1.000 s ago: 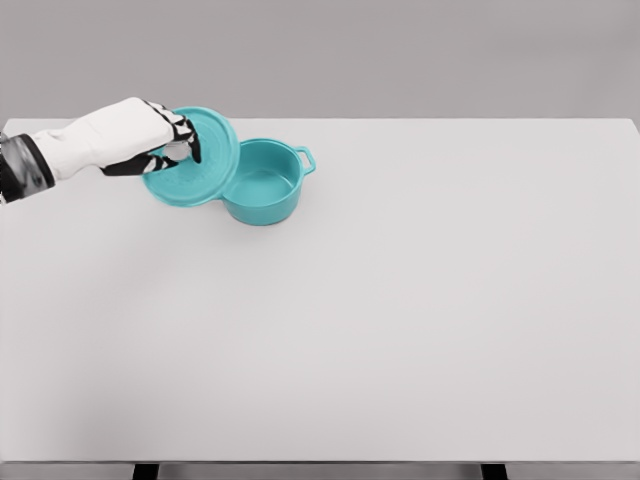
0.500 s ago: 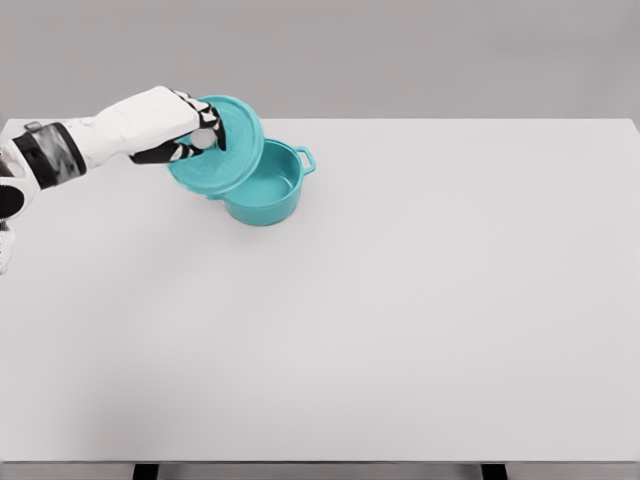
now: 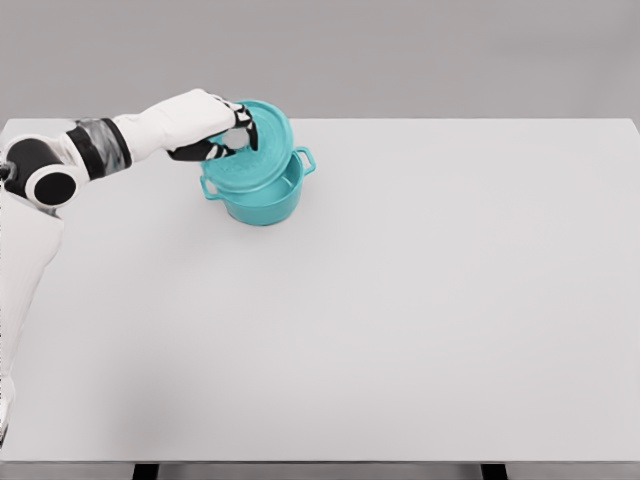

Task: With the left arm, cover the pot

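Note:
A teal pot [image 3: 266,202] with two side handles stands on the white table [image 3: 400,300] at the back left. My left hand [image 3: 228,135] is shut on the knob of the matching teal lid [image 3: 255,155]. The lid hangs tilted just above the pot, covering most of its opening, with its right edge raised. The pot's right handle [image 3: 304,158] and part of its inside still show at the right. The left arm reaches in from the left edge. The right arm is out of view.
The table's far edge [image 3: 450,120] runs just behind the pot, against a grey wall.
My left hand has carried the lid to the right, from beside the pot's left rim to over its opening. The pot has stayed in place.

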### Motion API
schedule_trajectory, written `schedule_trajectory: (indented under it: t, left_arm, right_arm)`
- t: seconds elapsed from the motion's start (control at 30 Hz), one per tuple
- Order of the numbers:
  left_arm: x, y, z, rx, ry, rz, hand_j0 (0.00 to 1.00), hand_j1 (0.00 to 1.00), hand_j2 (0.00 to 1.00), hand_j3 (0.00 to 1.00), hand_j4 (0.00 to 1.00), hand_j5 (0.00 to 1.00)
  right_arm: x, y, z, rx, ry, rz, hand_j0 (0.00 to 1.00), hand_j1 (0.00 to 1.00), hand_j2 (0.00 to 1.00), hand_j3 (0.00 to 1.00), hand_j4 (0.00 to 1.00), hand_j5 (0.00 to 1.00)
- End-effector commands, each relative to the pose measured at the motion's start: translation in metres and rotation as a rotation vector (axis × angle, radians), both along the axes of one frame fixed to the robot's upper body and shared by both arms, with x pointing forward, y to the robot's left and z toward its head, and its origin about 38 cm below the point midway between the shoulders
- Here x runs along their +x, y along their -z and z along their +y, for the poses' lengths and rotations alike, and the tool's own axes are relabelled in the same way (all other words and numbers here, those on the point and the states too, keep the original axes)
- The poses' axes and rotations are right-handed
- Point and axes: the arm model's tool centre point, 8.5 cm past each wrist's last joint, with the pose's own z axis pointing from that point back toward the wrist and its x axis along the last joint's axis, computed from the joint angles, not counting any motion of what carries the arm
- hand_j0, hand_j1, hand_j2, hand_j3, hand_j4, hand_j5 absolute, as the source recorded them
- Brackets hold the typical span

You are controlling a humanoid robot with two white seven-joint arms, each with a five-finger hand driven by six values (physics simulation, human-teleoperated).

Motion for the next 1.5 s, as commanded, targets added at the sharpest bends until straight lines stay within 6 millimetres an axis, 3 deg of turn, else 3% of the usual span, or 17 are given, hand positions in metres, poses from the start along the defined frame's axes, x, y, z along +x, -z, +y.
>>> schedule_trajectory:
  t: [0.0,0.2,0.47,1.17,1.47]
  left_arm:
    - [0.002,0.010,-0.006,-0.007,0.000,0.029,0.48,0.48,0.48,0.48,0.48,0.48]
    - [0.007,0.015,-0.019,-0.001,0.003,0.038,0.48,0.48,0.48,0.48,0.48,0.48]
    - [0.009,0.021,-0.023,0.009,0.008,0.060,0.48,0.48,0.48,0.48,0.48,0.48]
    - [0.023,0.030,-0.017,0.019,-0.023,0.114,0.48,0.48,0.48,0.48,0.48,0.48]
    - [0.023,0.029,-0.016,0.016,-0.023,0.114,0.54,0.54,0.54,0.54,0.54,0.54]
  right_arm:
    - [0.000,0.000,0.000,0.000,0.000,0.001,1.00,1.00,1.00,1.00,1.00,1.00]
    - [0.001,0.000,0.000,0.000,0.000,-0.001,1.00,1.00,1.00,1.00,1.00,1.00]
    - [0.000,0.000,0.000,0.000,0.000,-0.001,1.00,1.00,1.00,1.00,1.00,1.00]
    - [0.000,0.000,0.000,0.000,0.000,-0.001,1.00,1.00,1.00,1.00,1.00,1.00]
    - [0.000,0.000,0.000,0.000,0.000,0.001,1.00,1.00,1.00,1.00,1.00,1.00]
